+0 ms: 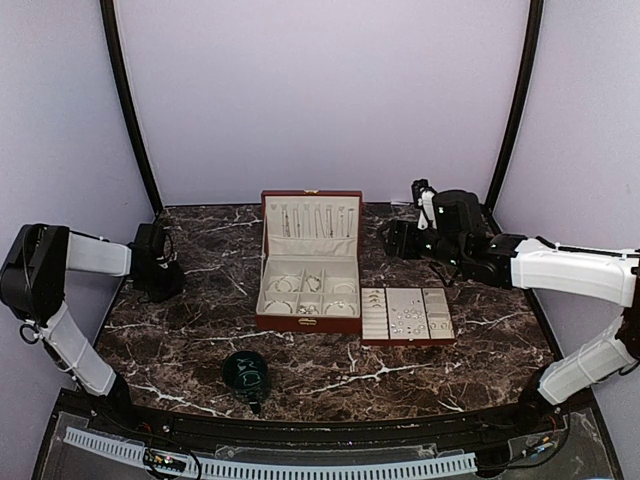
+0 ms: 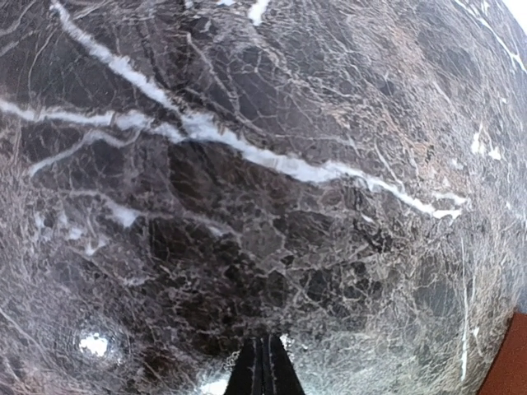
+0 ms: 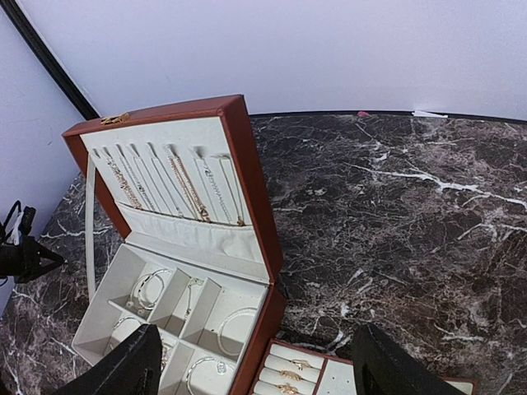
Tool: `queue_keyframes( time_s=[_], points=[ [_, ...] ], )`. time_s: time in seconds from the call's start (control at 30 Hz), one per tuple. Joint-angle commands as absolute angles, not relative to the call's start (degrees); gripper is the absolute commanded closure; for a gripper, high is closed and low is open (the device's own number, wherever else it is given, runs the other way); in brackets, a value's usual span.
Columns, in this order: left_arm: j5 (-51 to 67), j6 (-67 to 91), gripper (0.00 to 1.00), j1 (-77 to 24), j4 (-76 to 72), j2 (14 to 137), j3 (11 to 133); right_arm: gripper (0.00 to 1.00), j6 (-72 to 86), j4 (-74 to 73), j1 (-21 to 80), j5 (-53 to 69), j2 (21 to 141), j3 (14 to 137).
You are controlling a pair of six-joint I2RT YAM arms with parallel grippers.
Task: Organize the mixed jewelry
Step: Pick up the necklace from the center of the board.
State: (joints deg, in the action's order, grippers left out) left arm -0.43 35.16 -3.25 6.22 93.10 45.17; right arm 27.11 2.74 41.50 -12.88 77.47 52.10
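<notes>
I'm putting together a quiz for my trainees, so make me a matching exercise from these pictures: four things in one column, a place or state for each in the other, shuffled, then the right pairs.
Column one:
1. jewelry box
2. ring tray
3. dark green cup
4. left claw

Column two:
A. shut, over bare table
B. lying flat, right of the box
C. alone near the front edge
D. lid up, chains hanging inside

Pairs: 1-D, 2-B, 3-C, 4-A
</notes>
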Motion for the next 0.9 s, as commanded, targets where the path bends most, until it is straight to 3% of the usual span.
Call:
queue_keyframes(
  time_s=[0.0,0.47,0.87],
  points=[
    [-0.14,34.36,1.0,-2.95,8.49,91.05,44.38,0.2,27.35,2.9,41.14,-13.19,77.24,53.78],
    [18.78,24.09,1.0,-3.06,6.43,72.94,41.12,0.2,26.33,3.78,41.13,-10.37,77.75,55.2],
    [33.33,20.83,1.0,-15.28,10.1,70.54,51.58,0.24,21.69,13.28,43.86,14.62,80.27,56.78]
  ],
)
